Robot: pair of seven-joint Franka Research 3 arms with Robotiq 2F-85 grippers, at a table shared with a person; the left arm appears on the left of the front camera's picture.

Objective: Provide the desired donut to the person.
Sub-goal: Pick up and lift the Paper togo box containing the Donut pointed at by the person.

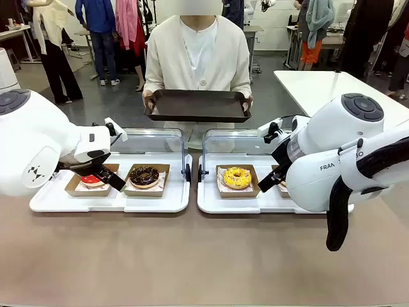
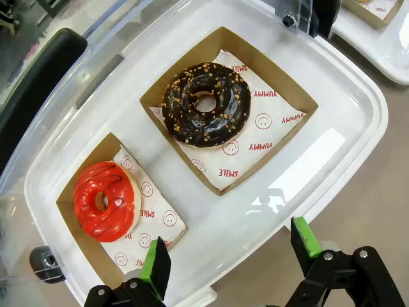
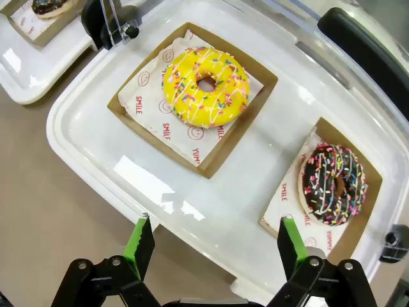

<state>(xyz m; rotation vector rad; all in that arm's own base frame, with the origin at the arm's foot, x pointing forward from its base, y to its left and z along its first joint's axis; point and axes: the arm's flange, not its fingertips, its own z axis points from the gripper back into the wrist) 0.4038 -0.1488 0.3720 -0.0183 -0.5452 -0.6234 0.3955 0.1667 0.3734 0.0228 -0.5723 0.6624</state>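
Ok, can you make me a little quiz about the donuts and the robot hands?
1. True or false: the left gripper and the right gripper are both open.
2. What is the person holding? A: a dark tray. B: a cup. C: a donut.
3. What colour is the glaze on the donut that shares a white tray with the nut-topped chocolate donut?

Key: 1 true. 2 A. 3 red; it is the red-glazed donut.
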